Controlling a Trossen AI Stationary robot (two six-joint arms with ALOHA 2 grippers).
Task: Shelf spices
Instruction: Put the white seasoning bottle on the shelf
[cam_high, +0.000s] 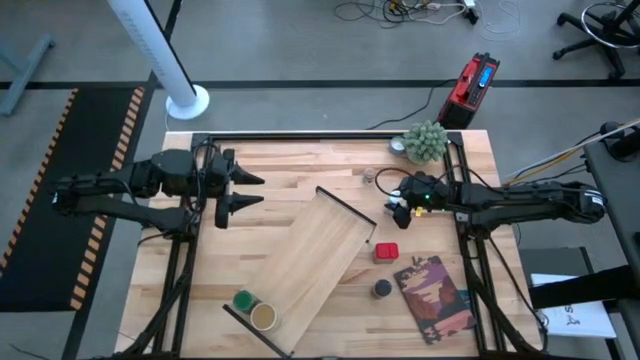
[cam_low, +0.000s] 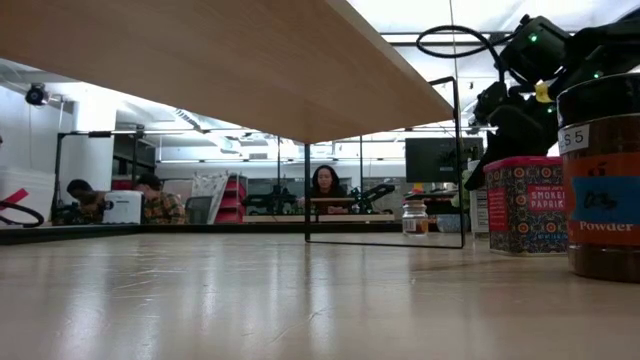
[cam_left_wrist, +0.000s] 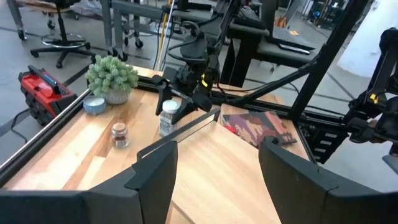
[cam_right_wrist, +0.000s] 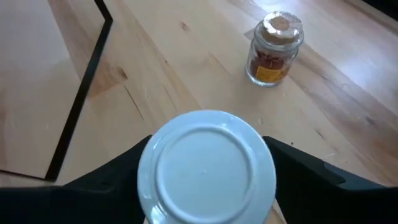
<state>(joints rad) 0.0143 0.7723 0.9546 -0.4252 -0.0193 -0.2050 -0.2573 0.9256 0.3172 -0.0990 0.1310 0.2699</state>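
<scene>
My right gripper (cam_high: 400, 208) is closing on the white-topped jar (cam_right_wrist: 207, 165), beside the far end of the shelf (cam_high: 310, 265), a pale board lying diagonally on the table. The green-topped jar (cam_high: 243, 300) and the tan-topped jar (cam_high: 263, 316) stand on the shelf's near end. On the tabletop stand the red squarish jar (cam_high: 386, 251), the black-topped jar (cam_high: 383, 288) and the clear glass jar (cam_high: 369, 176). My left gripper (cam_high: 247, 190) is open and touches nothing, over the table's left part, pointing toward the shelf. My right gripper has the white-topped jar between its two fingers, one finger (cam_right_wrist: 118, 180) on each side of the jar just below the white lid (cam_left_wrist: 169, 107). It comes from above, slanting from the table's right. The jar is upright. Whether its base rests on the table, I cannot tell.
A fuzzy green potted plant (cam_high: 425, 142) and a small round tin stand at the far right corner. A reddish-brown book (cam_high: 432, 295) lies near the right edge. The shelf's black rail (cam_right_wrist: 81, 93) runs close to the white-topped jar. Black frame bars edge the table.
</scene>
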